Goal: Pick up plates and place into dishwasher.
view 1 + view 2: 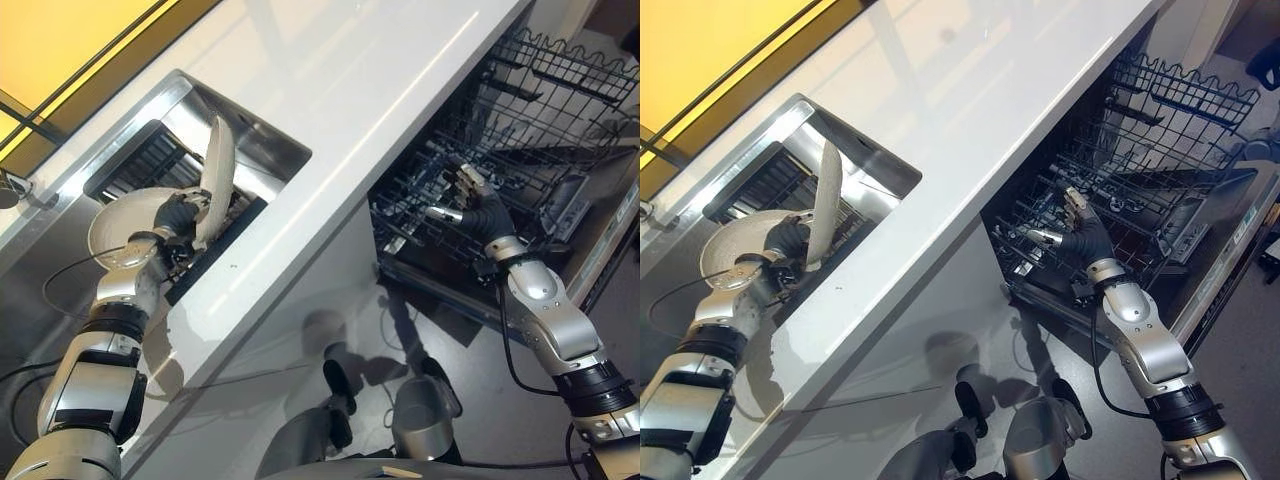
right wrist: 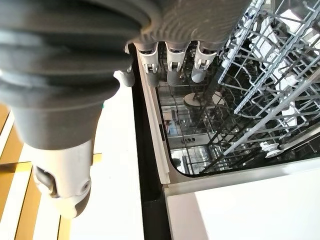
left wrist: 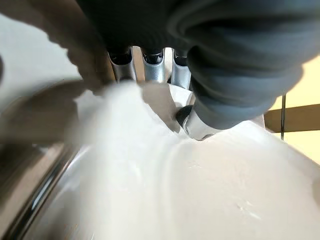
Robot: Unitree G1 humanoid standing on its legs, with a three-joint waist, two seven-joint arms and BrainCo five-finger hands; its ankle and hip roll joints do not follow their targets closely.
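White worktop (image 1: 330, 150) runs between a steel sink (image 1: 270, 140) and an open dishwasher (image 1: 560, 130). From the left eye, the left hand (image 1: 178, 218) clamps a tilted plate (image 1: 216, 175) over the sink, probably to carry it clear of a second plate (image 1: 115, 225) standing edge-on beside it. In the right eye view, the right hand (image 1: 1072, 232) hovers over the lower rack (image 1: 1140, 200), fingers apart, holding nothing. At the left wrist, fingers (image 3: 155, 70) pinch the white rim. At the right wrist, straight fingers (image 2: 172, 62) hang above rack tines, likely ready to receive.
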